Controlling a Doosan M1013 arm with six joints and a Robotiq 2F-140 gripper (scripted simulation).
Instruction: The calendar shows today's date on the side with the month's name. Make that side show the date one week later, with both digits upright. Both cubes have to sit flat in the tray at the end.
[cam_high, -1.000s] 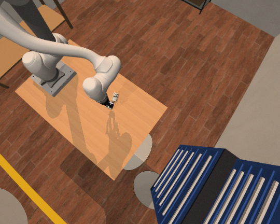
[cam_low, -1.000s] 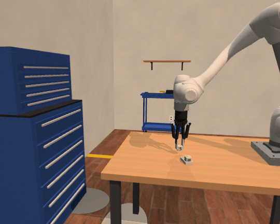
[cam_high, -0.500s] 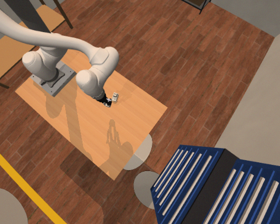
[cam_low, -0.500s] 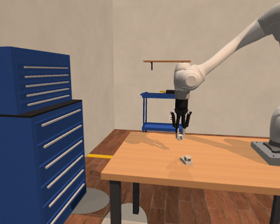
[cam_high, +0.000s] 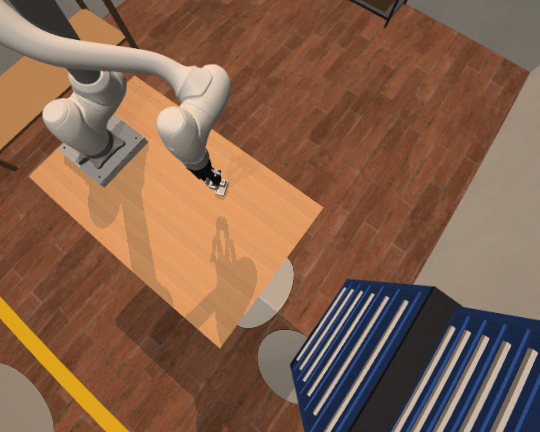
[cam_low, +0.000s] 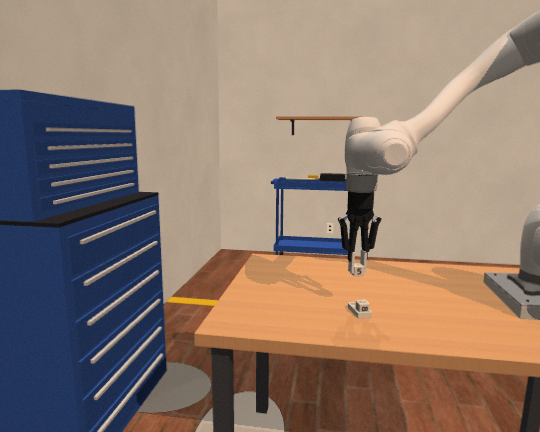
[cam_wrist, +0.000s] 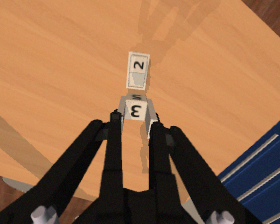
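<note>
In the wrist view, the tray (cam_high: 220, 194) (cam_low: 362, 314) (cam_wrist: 136, 88) runs lengthwise away from the jaws, narrowed on the raised cube (cam_low: 357, 270) (cam_wrist: 136, 110), vacant end nearer (the other cube (cam_low: 363, 306) (cam_wrist: 138, 64) sits beyond)

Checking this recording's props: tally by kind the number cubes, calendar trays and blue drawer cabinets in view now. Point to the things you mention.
Number cubes: 2, one gripped (cam_low: 358, 270) (cam_wrist: 135, 110), one in the tray (cam_low: 363, 306) (cam_wrist: 138, 65)
Calendar trays: 1 (cam_low: 361, 315) (cam_wrist: 138, 87)
Blue drawer cabinets: 2, stacked
Total: 5

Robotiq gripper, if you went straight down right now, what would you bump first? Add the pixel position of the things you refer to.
The gripper (cam_high: 213, 183) (cam_low: 357, 261) (cam_wrist: 135, 105) holds a cube (cam_low: 357, 270) (cam_wrist: 135, 110), which would probably bump the tray (cam_high: 220, 192) (cam_low: 353, 306) (cam_wrist: 137, 79), or maybe the table (cam_high: 175, 200) (cam_low: 425, 320) (cam_wrist: 65, 65) beside it; the depth is unclear.
</note>
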